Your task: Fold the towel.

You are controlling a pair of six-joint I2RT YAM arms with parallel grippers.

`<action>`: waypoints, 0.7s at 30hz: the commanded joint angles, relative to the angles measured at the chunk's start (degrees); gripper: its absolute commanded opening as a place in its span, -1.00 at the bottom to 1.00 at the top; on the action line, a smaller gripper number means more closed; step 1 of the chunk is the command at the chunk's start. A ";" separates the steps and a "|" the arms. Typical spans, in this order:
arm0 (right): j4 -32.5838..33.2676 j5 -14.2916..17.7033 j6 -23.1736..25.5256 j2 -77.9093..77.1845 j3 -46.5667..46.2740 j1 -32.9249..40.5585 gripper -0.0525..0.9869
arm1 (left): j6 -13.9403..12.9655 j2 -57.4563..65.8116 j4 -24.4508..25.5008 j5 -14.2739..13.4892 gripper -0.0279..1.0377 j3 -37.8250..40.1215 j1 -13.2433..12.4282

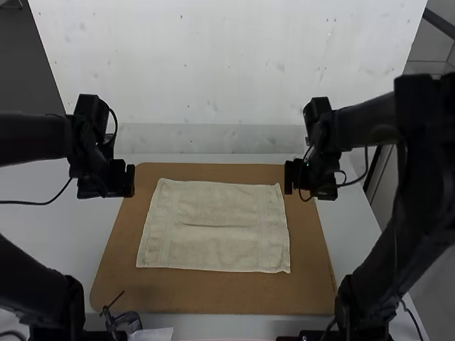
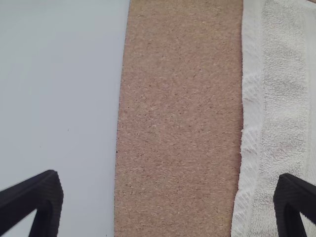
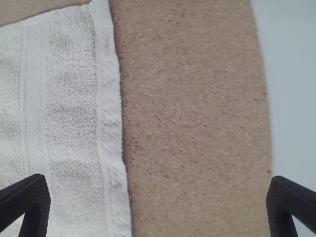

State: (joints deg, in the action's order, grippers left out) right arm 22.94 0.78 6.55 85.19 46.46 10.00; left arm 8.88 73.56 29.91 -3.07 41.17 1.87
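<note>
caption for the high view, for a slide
A cream towel lies spread on a brown board, unfolded, between two robot arms.

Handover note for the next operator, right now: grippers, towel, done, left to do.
Left gripper: open, empty, off the towel's left side.
Right gripper: open, empty, near the towel's far right corner.
Towel: spread on the brown board, a short crease near its middle.
Done: towel laid out; no fold visible.
Left: grasp and fold it.

High cam sits well back above your left gripper [image 1: 129, 180] and right gripper [image 1: 288, 177], facing forward-down; wrist cams face down, close, each sharing its side's towel [image 1: 213, 245] and board [image 1: 213, 295] with high.
</note>
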 commanded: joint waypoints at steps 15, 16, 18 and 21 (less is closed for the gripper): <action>-1.49 5.02 2.24 30.48 22.80 4.94 0.84 | 0.96 6.68 -4.60 -1.68 0.85 4.62 1.82; -1.41 5.02 3.03 31.36 23.68 5.03 0.84 | 0.96 7.04 -4.95 -1.50 0.85 4.80 1.82; -1.41 5.02 4.62 33.20 25.17 5.03 0.68 | 0.96 7.56 -5.04 -1.24 0.85 5.24 1.73; -1.49 4.85 6.29 35.05 26.84 4.85 0.64 | 0.96 8.53 -5.21 -1.06 0.85 5.59 1.73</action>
State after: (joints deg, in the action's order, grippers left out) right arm 21.45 4.82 9.74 118.80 70.81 14.76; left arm 9.52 80.82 25.17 -4.51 44.14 3.40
